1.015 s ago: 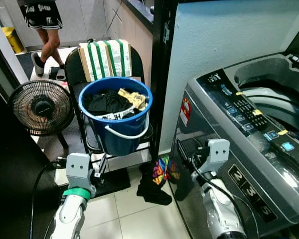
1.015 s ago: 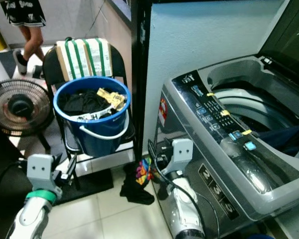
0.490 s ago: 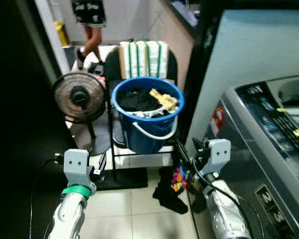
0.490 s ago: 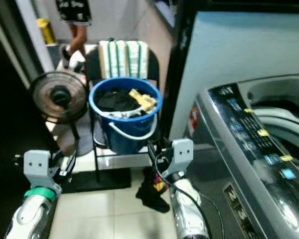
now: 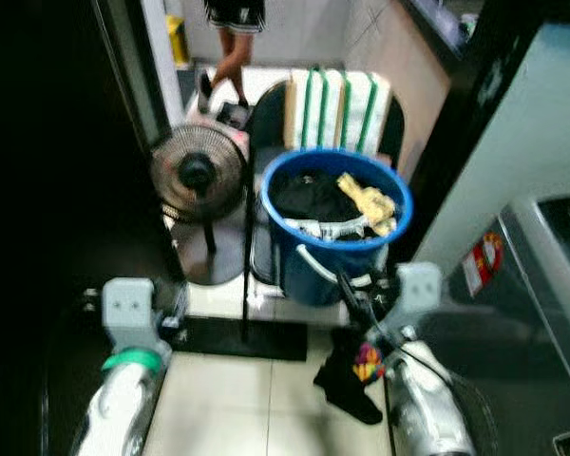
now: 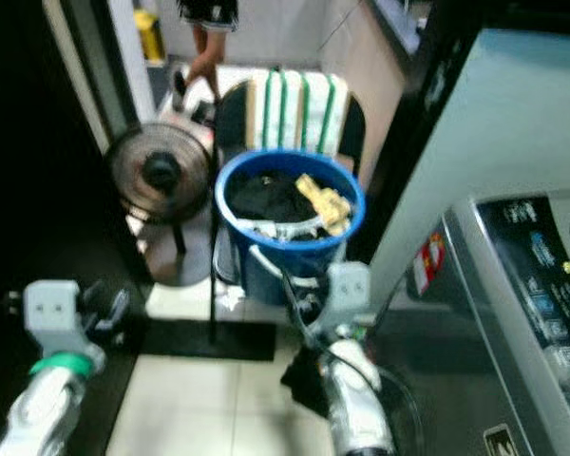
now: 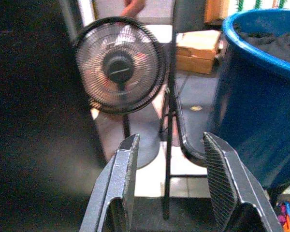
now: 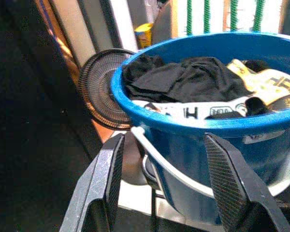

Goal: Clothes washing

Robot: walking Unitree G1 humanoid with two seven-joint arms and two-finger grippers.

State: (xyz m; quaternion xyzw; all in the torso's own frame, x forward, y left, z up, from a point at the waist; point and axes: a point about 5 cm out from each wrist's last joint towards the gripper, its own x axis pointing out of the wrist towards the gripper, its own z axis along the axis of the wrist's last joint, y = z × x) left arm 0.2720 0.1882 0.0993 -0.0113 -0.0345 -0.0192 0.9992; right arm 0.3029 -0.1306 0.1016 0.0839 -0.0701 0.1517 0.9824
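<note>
The right gripper's (image 8: pixel 162 183) fingers stood apart and empty, facing the blue bucket (image 5: pixel 334 233) of dark clothes (image 8: pixel 188 79) on the folding chair (image 5: pixel 266 142). The left gripper's (image 7: pixel 170 186) fingers were likewise apart, near the chair frame. A good pick would come over the rim onto the black garment. Room was tight: the floor fan (image 5: pixel 198 173) stood just beside the bucket, the washing machine (image 6: pixel 513 313) to the right.

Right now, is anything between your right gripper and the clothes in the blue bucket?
Yes, the bucket's near wall and rim. The right gripper is open, aimed at the blue bucket on the chair, short of the rim. The clothes lie heaped at the top, uncovered.
</note>
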